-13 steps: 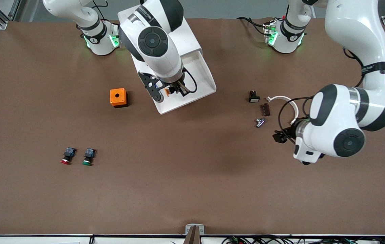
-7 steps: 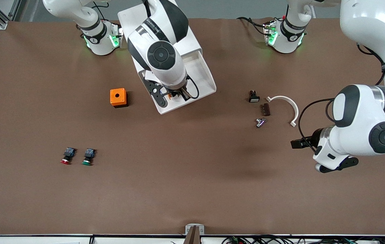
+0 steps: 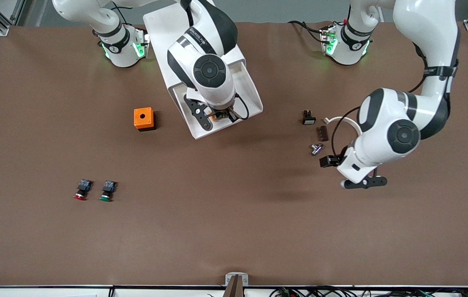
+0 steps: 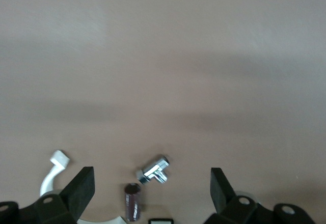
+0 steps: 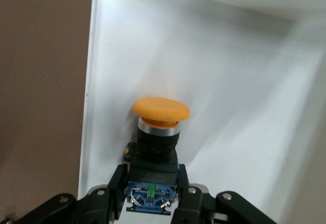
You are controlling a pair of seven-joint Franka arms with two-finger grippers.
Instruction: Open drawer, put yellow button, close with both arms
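Now the right pincer (image 5: 152, 196), clamped on the small yellow-capped push button (image 5: 158, 132), has sunk lower into the pulled-out white top drawer (image 3: 245, 88), so release looks close, while the left pincer (image 4: 152, 193), spread apart, has swung back over the table (image 3: 234, 214).

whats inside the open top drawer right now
The yellow button, gripped by its blue rear block in the right gripper, hangs low inside the drawer. Its visible floor is otherwise bare white. The drawer's inner end stays hidden under the right arm.
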